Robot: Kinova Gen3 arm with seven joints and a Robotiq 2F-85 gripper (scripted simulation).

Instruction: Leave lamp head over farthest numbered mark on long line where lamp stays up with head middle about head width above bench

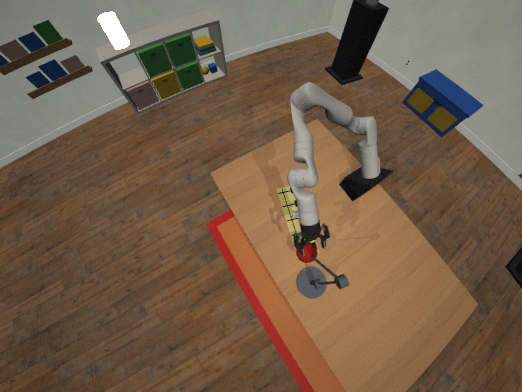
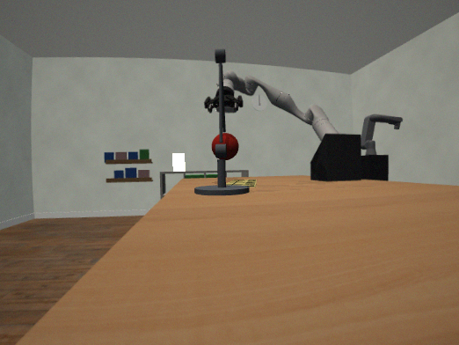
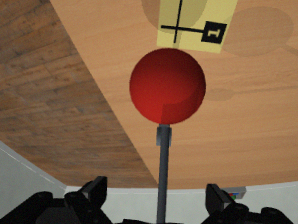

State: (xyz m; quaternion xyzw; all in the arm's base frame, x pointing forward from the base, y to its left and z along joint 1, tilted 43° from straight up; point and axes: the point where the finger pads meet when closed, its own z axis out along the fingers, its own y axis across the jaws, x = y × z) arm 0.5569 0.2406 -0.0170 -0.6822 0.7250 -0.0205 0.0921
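Low on the bench (image 1: 400, 300) (image 2: 264, 255) (image 3: 250, 120), near its edge, sits the lamp's round gray base (image 1: 302, 290) (image 2: 207, 190), the landmark for everything here. A short post rises from the base, and a thin rod climbs from it to the elbow (image 1: 342, 281) (image 2: 220, 55), high above the base. Just beside the base, raised above the bench, is the head (image 1: 306, 252) (image 2: 228, 146) (image 3: 167, 86), a red ball on a second rod slanting down from the elbow. It hangs well above bench level, about as high as the post's top joint. The gripper (image 1: 313, 247) (image 2: 223, 105) (image 3: 155, 191) is higher than the base and the head, its two fingers spread fully open, holding nothing. Past the head from the base, the yellow strip (image 1: 294, 227) (image 2: 248, 182) (image 3: 212, 10) lies flat, its number 1 end closest to the base. The robot's black mount (image 1: 352, 192) (image 2: 334, 158) stands well apart from the base, at the bench's other side. Farthest from the base, by the wall, is a shelf unit (image 1: 223, 62) (image 2: 163, 185) with colored bins.
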